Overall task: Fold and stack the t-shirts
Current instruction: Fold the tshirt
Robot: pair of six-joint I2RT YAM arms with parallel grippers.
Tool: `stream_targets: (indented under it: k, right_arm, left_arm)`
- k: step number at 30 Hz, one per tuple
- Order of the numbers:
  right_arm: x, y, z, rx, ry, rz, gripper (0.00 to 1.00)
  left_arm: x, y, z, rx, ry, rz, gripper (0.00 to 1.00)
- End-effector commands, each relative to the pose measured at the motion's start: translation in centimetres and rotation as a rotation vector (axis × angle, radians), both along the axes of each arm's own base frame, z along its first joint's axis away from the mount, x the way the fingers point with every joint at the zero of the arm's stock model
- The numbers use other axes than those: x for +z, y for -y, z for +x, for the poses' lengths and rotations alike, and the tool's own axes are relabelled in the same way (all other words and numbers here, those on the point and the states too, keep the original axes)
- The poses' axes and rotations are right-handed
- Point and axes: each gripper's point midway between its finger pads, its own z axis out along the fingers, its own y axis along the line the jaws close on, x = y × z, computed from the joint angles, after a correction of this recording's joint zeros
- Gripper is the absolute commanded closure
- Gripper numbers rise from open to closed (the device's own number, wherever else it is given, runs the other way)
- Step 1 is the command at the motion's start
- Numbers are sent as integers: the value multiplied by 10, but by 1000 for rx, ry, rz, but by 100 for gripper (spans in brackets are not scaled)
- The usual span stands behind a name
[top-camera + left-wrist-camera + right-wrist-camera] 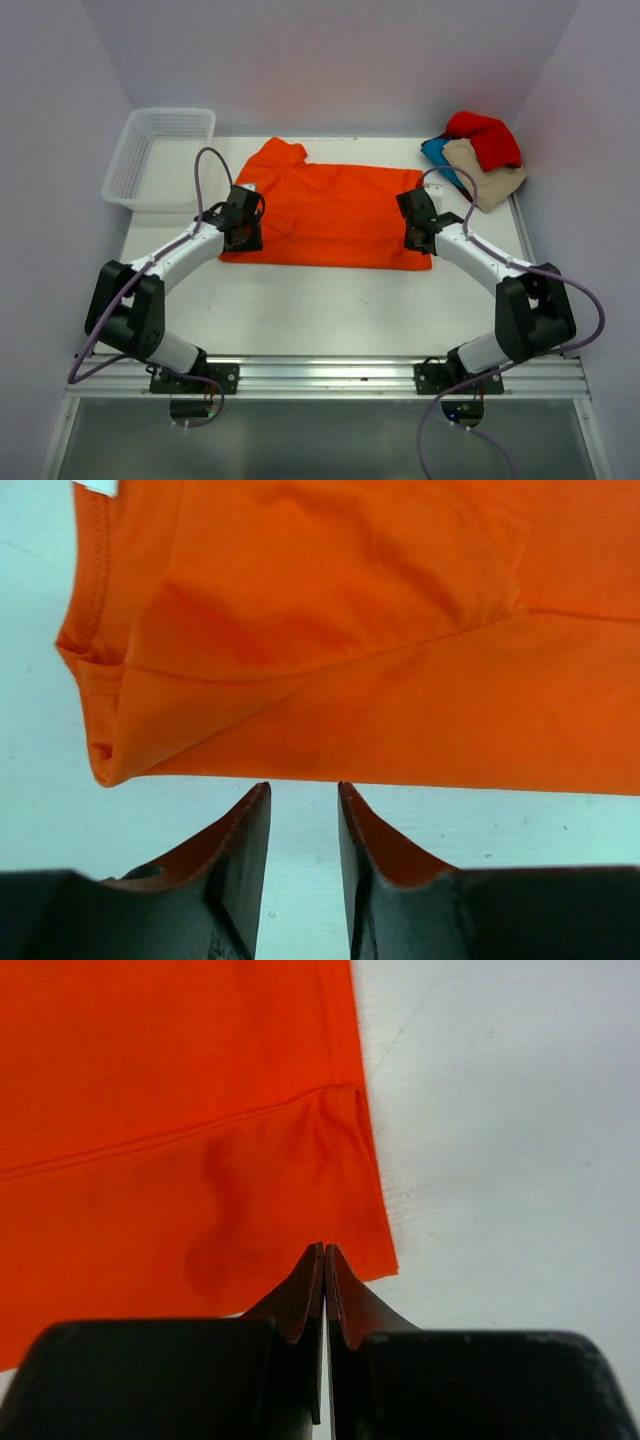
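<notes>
Fingers [245, 840] of your left gripper [303, 792] stood spread and empty, with the near edge of the orange t-shirt [380, 630] just ahead of the tips. Your right gripper [325, 1250] had its fingers pressed together at the shirt's near right corner; no cloth showed between them. The shirt lay flat on the table [330, 310], long axis running left to right from one gripper to the other, each arm equally near its own end. Judgement: a near-edge grasp came next, and the left was better set for it.
</notes>
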Motion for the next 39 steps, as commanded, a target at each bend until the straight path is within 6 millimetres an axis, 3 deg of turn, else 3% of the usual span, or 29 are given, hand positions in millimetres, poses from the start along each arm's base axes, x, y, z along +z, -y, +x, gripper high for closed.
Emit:
stream_targets:
  k: [1, 14, 21, 25, 39]
  right_arm:
    - [2, -26, 10, 44, 40, 126, 100]
    - [-39, -41, 9, 64, -54, 163, 100]
    - [-52, -36, -5, 74, -110, 142, 100]
    - [-59, -34, -20, 92, -174, 130, 100]
    - [-81, -41, -94, 119, -471, 174, 100]
  left_arm:
    - [-3, 21, 16, -6, 48, -92, 65]
    - [-44, 4, 20, 59, 20, 2, 78]
    - [-75, 2, 4, 68, -71, 17, 83]
    - [-80, 5, -10, 49, -128, -3, 83]
    - [-72, 27, -98, -42, -349, -119, 82]
